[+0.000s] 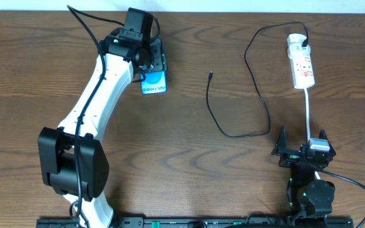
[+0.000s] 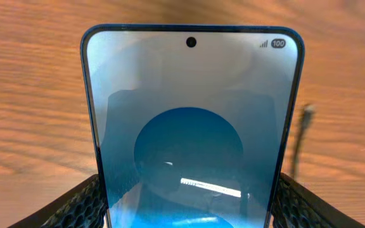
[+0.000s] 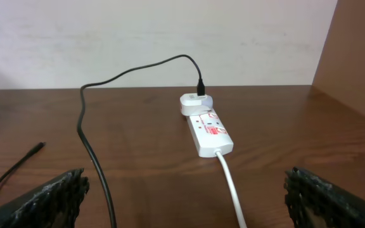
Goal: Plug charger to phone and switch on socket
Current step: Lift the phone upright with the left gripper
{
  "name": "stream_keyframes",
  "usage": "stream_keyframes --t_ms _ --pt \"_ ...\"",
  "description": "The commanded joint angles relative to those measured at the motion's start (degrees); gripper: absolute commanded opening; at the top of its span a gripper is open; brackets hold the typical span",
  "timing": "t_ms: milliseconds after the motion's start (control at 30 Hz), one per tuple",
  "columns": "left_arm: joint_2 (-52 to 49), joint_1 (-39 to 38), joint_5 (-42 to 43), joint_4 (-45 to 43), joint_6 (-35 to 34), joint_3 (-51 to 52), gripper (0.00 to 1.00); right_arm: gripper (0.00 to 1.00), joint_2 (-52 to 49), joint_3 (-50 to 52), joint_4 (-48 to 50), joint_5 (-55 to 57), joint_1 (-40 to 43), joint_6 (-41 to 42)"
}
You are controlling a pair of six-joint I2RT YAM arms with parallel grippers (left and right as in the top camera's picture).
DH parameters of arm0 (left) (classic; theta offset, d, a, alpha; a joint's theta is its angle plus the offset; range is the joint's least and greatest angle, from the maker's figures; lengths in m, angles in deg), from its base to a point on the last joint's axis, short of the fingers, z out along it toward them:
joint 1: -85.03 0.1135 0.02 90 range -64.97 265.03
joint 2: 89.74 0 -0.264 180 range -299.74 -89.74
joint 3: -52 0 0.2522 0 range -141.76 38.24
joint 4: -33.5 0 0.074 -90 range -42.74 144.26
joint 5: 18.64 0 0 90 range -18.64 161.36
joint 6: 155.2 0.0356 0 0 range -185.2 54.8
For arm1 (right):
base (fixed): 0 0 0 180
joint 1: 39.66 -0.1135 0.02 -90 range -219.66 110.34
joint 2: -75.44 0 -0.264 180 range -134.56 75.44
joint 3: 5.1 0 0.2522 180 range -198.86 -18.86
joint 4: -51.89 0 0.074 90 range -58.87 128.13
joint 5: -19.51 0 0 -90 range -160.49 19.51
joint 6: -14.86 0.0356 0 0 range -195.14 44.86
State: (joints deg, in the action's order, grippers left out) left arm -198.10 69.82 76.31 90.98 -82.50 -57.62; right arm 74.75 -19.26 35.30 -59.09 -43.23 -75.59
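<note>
Left gripper [image 2: 187, 183] is clasping the phone [image 2: 189, 114] across its width, its fingers [image 2: 75, 202] pressing on both long edges, at the far left of the table [image 1: 189, 158]. Right gripper [image 1: 303, 136] is hanging spread wide and empty at the near right, over the white cord [image 3: 230, 190] of the socket [image 1: 301, 63].

The step in hand is looking like steadying the phone for charging. Next, I judge, the phone's port and the connector tip [image 1: 211, 75] are needing to be brought together and lined up, since they are lying well apart.

The charger [image 1: 258, 95] is trailing loosely from the socket's far end, where its other end is sitting plugged in. The phone's screen is glowing blue, with a battery badge showing in one corner.
</note>
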Motion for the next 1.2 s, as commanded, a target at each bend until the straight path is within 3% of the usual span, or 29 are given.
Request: stream_keyframes --t_ms 0,233,767,933,1167 --pt "1.64 0.94 7.61 -1.95 -6.14 -3.19 0.08 0.99 0.31 0.11 -0.20 0.26 0.31 -0.02" --pt "1.64 5.66 18.67 -5.97 -15.67 -3.30 0.07 0.99 0.31 0.11 -0.20 0.26 0.31 -0.02" --pt "-1.66 17.44 37.62 -6.56 -49.51 -2.29 0.08 0.99 0.31 0.09 -0.20 0.26 0.31 -0.02" --pt "-8.02 17.66 46.01 -6.54 -55.32 -2.25 0.07 0.99 0.31 0.09 -0.20 0.26 0.31 -0.02" --pt "-18.97 17.66 57.24 -6.91 -57.18 -2.23 0.07 0.99 0.31 0.09 -0.20 0.26 0.31 -0.02"
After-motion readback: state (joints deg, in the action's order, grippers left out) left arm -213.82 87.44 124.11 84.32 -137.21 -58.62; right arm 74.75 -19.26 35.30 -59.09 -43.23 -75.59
